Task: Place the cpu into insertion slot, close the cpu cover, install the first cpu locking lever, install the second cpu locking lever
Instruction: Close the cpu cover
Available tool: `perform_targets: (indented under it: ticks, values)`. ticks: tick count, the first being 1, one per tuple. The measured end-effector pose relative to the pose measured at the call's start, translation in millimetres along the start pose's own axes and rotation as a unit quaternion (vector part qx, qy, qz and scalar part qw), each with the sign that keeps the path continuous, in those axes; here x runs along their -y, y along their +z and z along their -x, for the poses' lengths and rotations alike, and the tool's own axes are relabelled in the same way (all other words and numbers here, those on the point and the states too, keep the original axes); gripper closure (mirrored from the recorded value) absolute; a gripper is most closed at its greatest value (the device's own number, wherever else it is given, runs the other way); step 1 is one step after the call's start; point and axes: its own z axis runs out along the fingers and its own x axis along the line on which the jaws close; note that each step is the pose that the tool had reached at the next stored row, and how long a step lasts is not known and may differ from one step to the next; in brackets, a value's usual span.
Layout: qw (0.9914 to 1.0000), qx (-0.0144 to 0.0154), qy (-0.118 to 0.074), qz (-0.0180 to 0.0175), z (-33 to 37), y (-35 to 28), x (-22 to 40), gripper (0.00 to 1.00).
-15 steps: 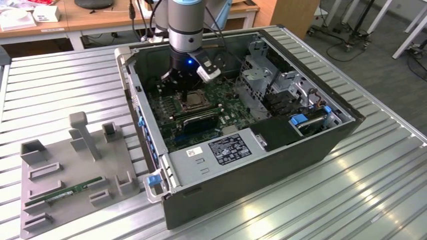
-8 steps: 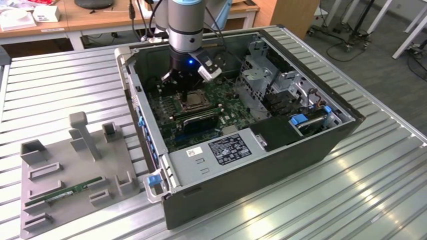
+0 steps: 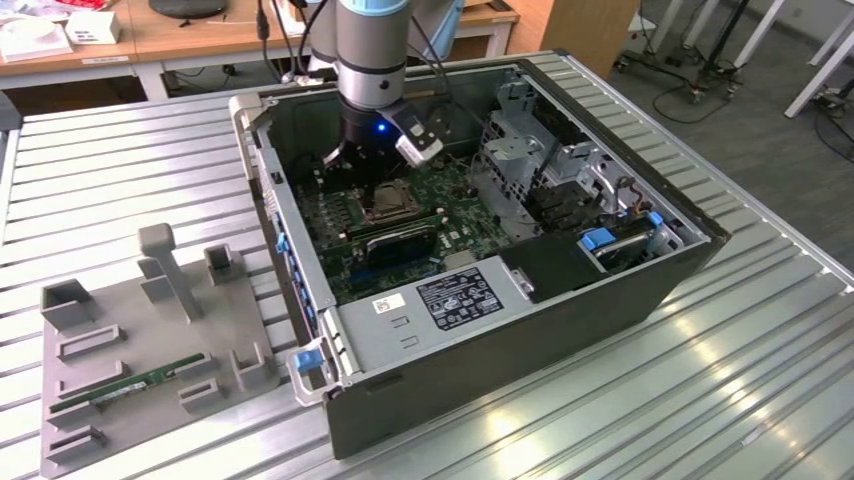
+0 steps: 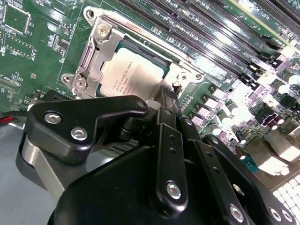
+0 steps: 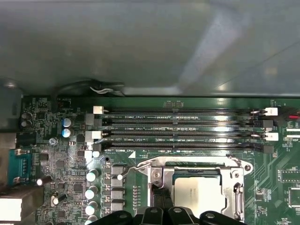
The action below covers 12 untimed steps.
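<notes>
A ribbed metal bench (image 3: 747,330) is holding up a big open computer case (image 3: 534,340), which is lying on its side. On the exterior view's left, a grey tray (image 3: 134,330) is sitting on the bench, and a long green memory stick (image 3: 134,385) is lying in it. The grey robot arm (image 3: 370,50) is reaching down into the case. A box inside the case is wearing a white sticker (image 3: 458,296) with black print. A green board (image 5: 281,164) is lying on the floor of the case, and four long black memory slots (image 5: 183,129) are running across it with tiny white letters beside them. The cpu cover (image 4: 101,44) is lying down flat on the socket. The cpu (image 4: 129,70) is sitting in the socket under that frame, with small grey writing showing on its silver top. The black gripper (image 4: 166,93) is hanging right at the edge of the cover, and its jaws are pressing together with nothing between them.
</notes>
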Motion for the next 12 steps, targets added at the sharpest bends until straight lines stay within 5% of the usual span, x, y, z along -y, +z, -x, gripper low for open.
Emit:
perform_targets:
  ticks: [12]
  values:
    - [1.00000, 0.0000, 0.000, 0.0000, 0.0, 0.9, 0.0, 0.89]
